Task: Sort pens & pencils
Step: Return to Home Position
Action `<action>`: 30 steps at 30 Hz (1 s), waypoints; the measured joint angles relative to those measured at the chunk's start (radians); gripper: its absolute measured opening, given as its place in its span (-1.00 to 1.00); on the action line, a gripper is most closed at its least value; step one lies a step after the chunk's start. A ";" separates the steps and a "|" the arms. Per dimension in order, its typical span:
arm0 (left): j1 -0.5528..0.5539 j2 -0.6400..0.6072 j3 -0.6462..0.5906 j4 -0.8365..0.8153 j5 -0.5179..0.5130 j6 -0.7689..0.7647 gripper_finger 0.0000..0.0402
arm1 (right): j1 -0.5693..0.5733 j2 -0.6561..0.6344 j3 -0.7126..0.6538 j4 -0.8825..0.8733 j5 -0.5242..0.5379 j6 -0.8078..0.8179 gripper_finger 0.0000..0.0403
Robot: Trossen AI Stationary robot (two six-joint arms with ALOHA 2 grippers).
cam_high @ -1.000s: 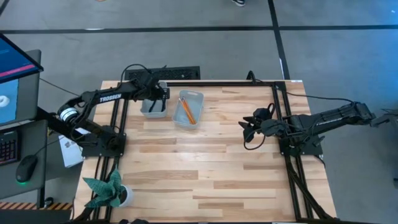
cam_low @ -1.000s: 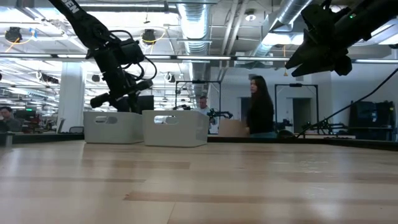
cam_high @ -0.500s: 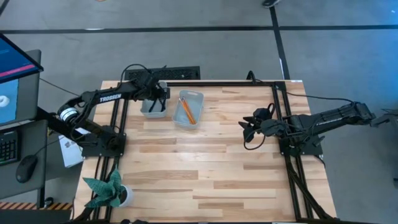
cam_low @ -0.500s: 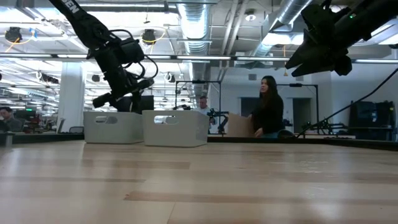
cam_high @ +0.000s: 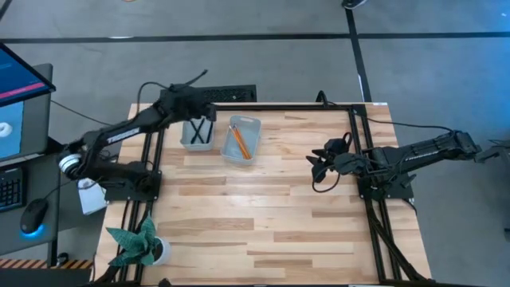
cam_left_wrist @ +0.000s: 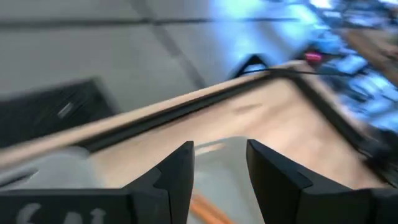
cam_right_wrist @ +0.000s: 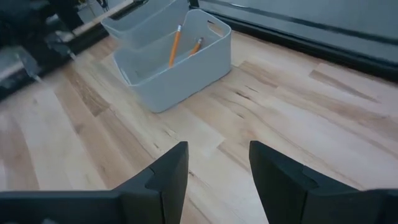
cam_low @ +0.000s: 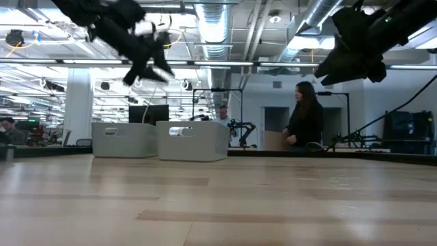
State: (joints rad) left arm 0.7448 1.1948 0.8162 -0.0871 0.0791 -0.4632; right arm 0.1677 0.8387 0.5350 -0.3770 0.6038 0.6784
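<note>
The black pens [cam_high: 198, 130] lie crossed inside the left grey bin [cam_high: 196, 142]. The orange pencils [cam_high: 239, 142] lie in the right grey bin [cam_high: 241, 156]; in the right wrist view two pencils [cam_right_wrist: 176, 43] lean against that bin's wall. My left gripper [cam_high: 194, 104] is open and holds nothing. It hangs high above the far side of the left bin and shows raised in the low view [cam_low: 147, 65]. My right gripper [cam_high: 315, 167] hovers open over the table's right half [cam_right_wrist: 217, 168].
The two bins [cam_low: 125, 140] [cam_low: 193, 140] stand side by side near the far edge. A green paper plant [cam_high: 137, 243] sits at the near left corner. Bare wood [cam_high: 263, 215] stretches across the middle and near side. A person [cam_low: 307, 116] stands in the room beyond the table.
My left gripper has risen from just above the left bin and swung slightly to the right, moving fast enough to blur. The pens in that bin now show uncovered. The person in the background has walked to the right.
</note>
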 joint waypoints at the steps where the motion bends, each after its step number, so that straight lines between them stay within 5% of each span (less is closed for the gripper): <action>1: -0.015 -0.029 0.000 0.007 0.024 0.033 -0.31 | 0.000 0.000 0.000 -0.004 0.000 -0.023 -0.04; 8: -0.173 -0.238 0.000 0.039 0.060 0.149 -0.31 | 0.000 -0.018 0.000 0.051 0.000 -0.077 -0.05; 24: -0.419 -0.512 -0.003 -0.158 -0.151 0.296 -0.31 | -0.052 -0.417 0.001 -0.047 0.003 -0.319 -0.04; 30: -0.474 -0.632 -0.140 -0.045 -0.274 0.275 -0.31 | -0.089 -0.550 0.001 -0.149 0.003 -0.322 -0.04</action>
State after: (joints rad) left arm 0.2707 0.5630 0.6765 -0.1324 -0.1947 -0.1885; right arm 0.0785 0.2891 0.5362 -0.5263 0.6067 0.3563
